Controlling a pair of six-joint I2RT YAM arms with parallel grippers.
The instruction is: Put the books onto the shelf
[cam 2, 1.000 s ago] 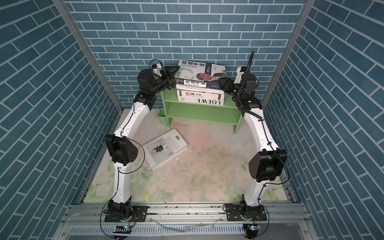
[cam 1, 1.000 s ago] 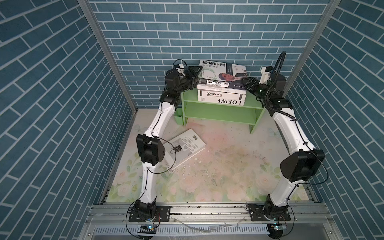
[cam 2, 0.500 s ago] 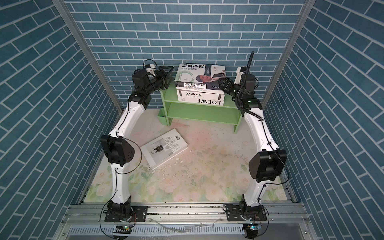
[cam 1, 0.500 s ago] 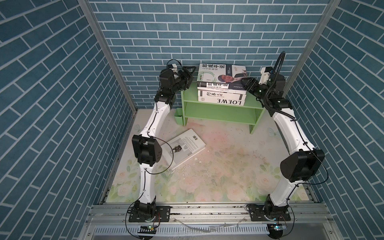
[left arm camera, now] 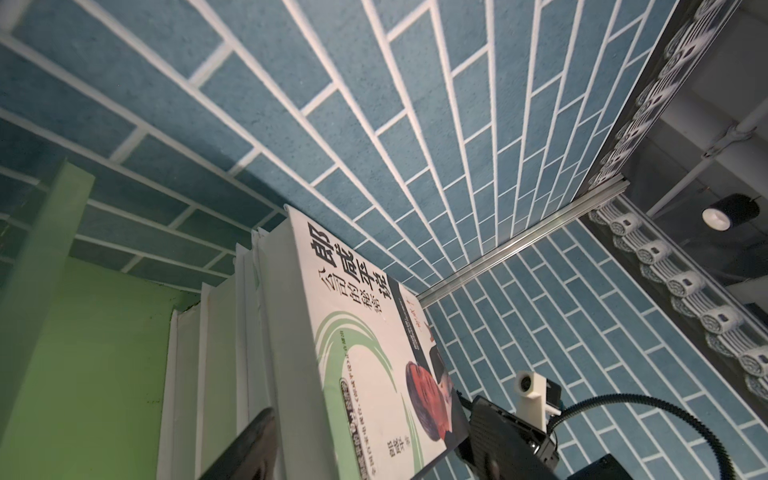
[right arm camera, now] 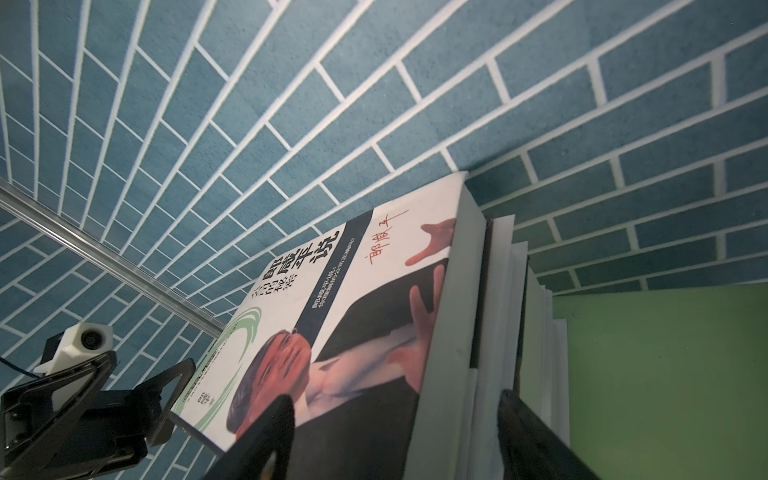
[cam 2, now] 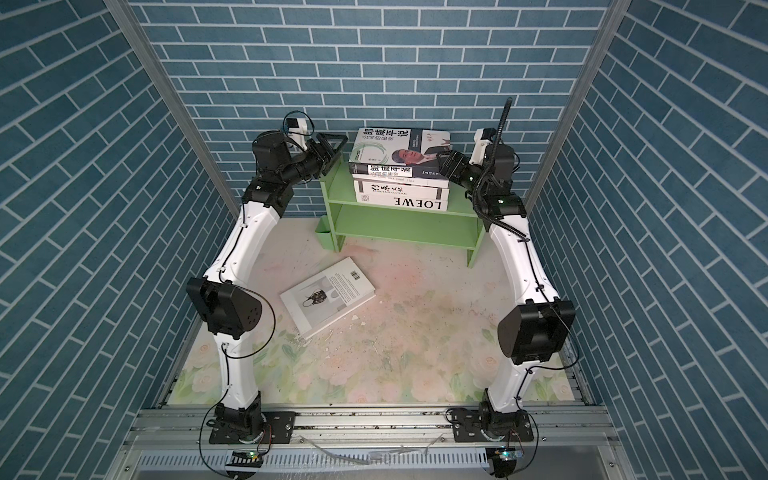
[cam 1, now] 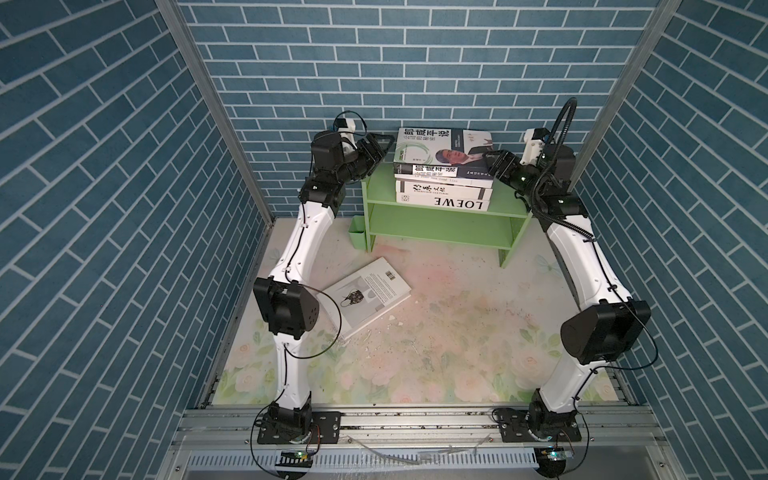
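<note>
A stack of books lies flat on the top tier of the light green shelf (cam 1: pixel 436 228) (cam 2: pixel 407 226). Uppermost is the portrait book (cam 1: pixel 440 151) (cam 2: pixel 395 149) (left arm camera: pixel 357 365) (right arm camera: pixel 332 332), and the LOEWE book (cam 1: pixel 444 201) is lowest. My left gripper (cam 1: pixel 376 151) (cam 2: pixel 330 149) hangs open just left of the stack, touching nothing; one of its fingers (left arm camera: pixel 249 444) shows in the left wrist view. My right gripper (cam 1: pixel 490 160) (cam 2: pixel 442 160) (right arm camera: pixel 397 432) stands open astride the right edge of the top books. Another book (cam 1: pixel 365 295) (cam 2: pixel 328 295) lies on the floor mat.
A small green cup (cam 1: pixel 357 235) (cam 2: pixel 325 235) hangs on the shelf's left side. The shelf's lower tier holds nothing. Blue brick walls close in on three sides, close behind the shelf. White crumbs litter the floral mat (cam 1: pixel 457 353) in front of the floor book.
My left gripper has drawn back to the left from the top book's left edge. The top book has settled flat on the stack. My right jaws have widened.
</note>
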